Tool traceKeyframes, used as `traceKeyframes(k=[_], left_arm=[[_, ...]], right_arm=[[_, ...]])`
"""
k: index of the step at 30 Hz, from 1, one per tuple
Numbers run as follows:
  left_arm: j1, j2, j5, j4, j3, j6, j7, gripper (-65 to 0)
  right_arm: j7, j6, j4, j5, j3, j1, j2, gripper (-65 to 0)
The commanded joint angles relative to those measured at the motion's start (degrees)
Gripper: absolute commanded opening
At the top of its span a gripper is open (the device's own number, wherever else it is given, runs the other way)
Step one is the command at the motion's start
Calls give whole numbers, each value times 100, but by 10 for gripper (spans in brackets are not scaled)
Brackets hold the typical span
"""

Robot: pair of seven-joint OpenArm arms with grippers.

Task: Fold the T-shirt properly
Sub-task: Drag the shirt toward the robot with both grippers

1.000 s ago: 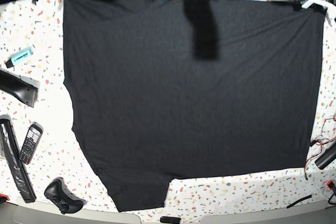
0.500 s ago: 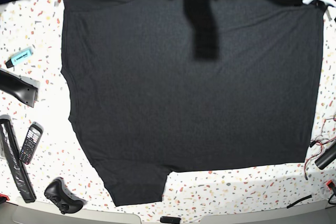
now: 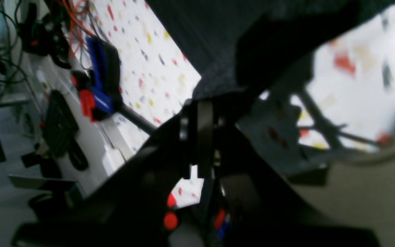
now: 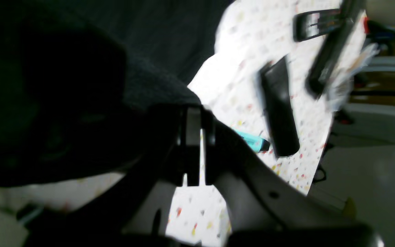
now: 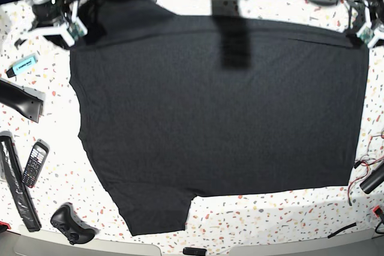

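Note:
The black T-shirt (image 5: 216,118) lies spread, plain side up, over most of the speckled table (image 5: 270,214). One sleeve points to the front left. My right gripper (image 5: 74,28) is at the far left corner of the shirt, shut on the cloth edge. In the right wrist view its tips (image 4: 192,111) pinch black cloth (image 4: 142,89). My left gripper (image 5: 360,35) is at the far right corner, shut on the cloth. In the left wrist view its tips (image 3: 201,103) hold the shirt's edge (image 3: 214,82). The held far edge is lifted and stretched between both grippers.
Left of the shirt lie a blue highlighter (image 5: 24,64), a black handle (image 5: 21,100), a phone (image 5: 35,163), a long black bar (image 5: 17,187) and a game controller (image 5: 72,223). Red wires (image 5: 365,166) and a black cylinder (image 5: 373,179) lie at the right edge.
Both grippers have come nearer with the far edge of the shirt. That edge now sits lower in the base view, and bare table shows behind it. The front of the shirt has slid slightly away.

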Motion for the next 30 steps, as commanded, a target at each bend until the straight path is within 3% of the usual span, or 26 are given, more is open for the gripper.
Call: traceKeyframes(k=[1,4,8,14,19,24,30], left_arm=[[-83,-63,46,63,-63,83,-57,-650],[-313,9,20,63,-61,79,-59,-650],[-549,63,-81,61,-57,57,-63,-650],[-876,72,-393,-186,-57,-680,-138,-650],[-1180,66,-400,-463,-57,-699,-199,-650],[-1423,68,-551,-667,-57,-1086,-358,-650],[-1593,72,-584,-911,-57,-1316,-669,-650]], right_arm=[[61,-59,11,68,44,87,9,-650],[142,179,-179,142,42,363,-149,-650],[227,188,-435,387,28,774,-271,-650],[269,409,-688,549,-57,1335,-485,-650],[267,433,-922,544,-289,1759,-625,-650],[264,433,-1392,529,-442,2236,-817,-650],[264,431,-1628,531,-442,2638,-935,-650]])
